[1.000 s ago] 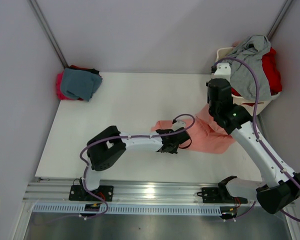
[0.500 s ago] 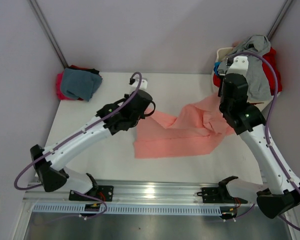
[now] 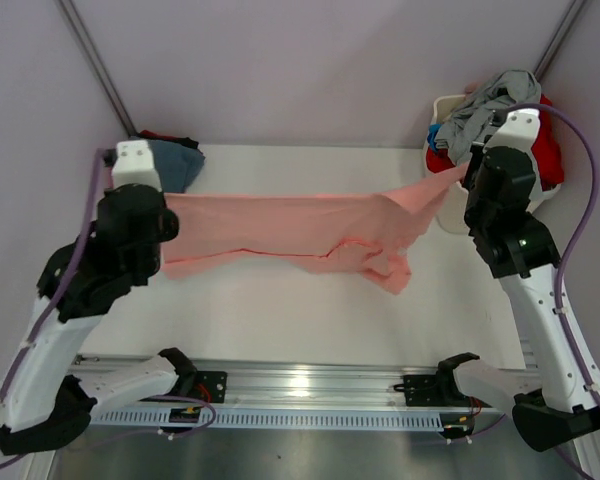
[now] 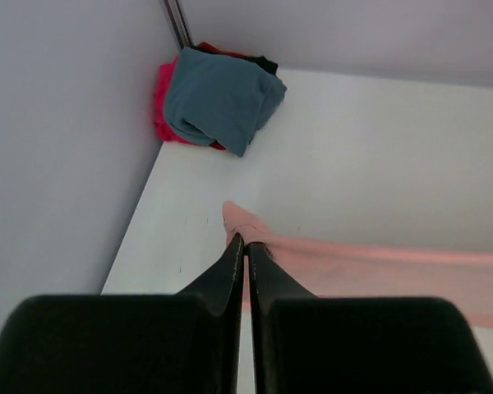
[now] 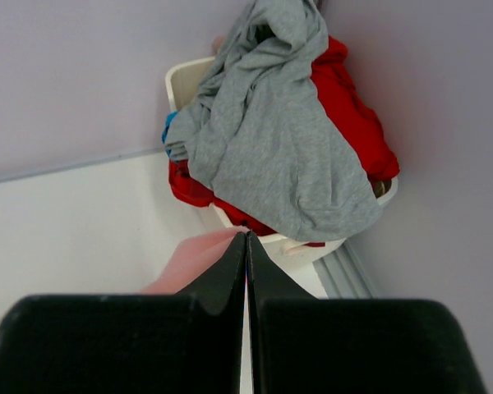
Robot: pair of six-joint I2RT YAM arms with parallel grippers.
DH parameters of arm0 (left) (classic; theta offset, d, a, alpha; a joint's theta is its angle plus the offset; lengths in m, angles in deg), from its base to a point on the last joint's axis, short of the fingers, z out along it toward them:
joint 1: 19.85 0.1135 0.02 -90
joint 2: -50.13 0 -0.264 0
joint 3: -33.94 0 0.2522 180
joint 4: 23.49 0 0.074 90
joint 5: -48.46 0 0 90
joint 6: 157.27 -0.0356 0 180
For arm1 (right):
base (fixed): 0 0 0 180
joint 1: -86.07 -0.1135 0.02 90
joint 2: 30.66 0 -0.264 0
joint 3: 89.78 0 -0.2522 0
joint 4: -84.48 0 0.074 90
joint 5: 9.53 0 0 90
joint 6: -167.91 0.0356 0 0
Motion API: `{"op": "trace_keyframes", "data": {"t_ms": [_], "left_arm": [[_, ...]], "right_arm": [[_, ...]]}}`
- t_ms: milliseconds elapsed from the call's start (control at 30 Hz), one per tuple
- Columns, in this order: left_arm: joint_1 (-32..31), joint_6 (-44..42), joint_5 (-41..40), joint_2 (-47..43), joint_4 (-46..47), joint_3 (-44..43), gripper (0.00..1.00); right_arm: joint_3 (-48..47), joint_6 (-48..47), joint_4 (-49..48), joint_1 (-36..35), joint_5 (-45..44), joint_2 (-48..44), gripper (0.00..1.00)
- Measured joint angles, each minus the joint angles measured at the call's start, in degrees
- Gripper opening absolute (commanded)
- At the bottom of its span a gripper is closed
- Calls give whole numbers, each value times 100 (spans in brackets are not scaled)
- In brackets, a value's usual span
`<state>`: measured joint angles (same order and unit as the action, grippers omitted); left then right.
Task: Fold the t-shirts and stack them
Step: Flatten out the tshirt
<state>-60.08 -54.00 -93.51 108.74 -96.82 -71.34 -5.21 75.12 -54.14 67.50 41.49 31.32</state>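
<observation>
Starting at the far left corner, a teal shirt (image 4: 218,98) lies folded on a magenta shirt (image 4: 159,103). Nearer, the left gripper (image 4: 245,240) is pinched tight on one end of the pink shirt (image 3: 280,225). It hangs stretched across the table (image 3: 280,320) to the right gripper (image 5: 246,236), which is clamped on the other end just beside the basket (image 5: 181,82). A grey shirt (image 5: 271,139) and a red shirt (image 5: 353,123) are heaped in that basket. Toward the right the pink cloth sags in a bunch. I'd call this the spreading step. Next, the left gripper likely needs to let go while the right keeps holding the shirt up, before any fold.
</observation>
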Motion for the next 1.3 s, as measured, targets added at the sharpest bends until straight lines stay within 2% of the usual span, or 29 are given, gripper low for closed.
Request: {"op": "trace_keyframes", "data": {"t_ms": [167, 500, 700, 767, 900, 967, 1133, 1200, 1300], "left_arm": [[15, -39, -291, -566, -129, -103, 7], [55, -85, -535, -616, -372, -103, 7], [57, -50, -446, -581, -435, -103, 7], [61, 4, -234, -549, -426, -87, 9], [72, 153, 525, -706, 107, 566, 35], [74, 227, 1034, -835, 348, 1110, 42], [0, 356, 2437, -785, 1609, 2625, 48], [-85, 378, 2868, -345, 2063, 2927, 50], [-245, 428, 3322, 802, 2581, 2865, 55]], "right_arm": [[-326, 4, -4, 59, 146, -225, 0], [-798, 87, -24, 125, 365, -640, 0], [-1248, 116, 146, 131, 485, -323, 0], [-1226, 140, 205, 131, 546, -269, 0], [-1172, 186, 260, 131, 612, -214, 0], [-1091, 199, 264, 131, 643, -223, 0], [-973, 221, 284, 131, 713, -219, 0], [-957, 264, 299, 127, 748, -219, 0], [-953, 306, 317, 90, 772, -214, 0]]}}
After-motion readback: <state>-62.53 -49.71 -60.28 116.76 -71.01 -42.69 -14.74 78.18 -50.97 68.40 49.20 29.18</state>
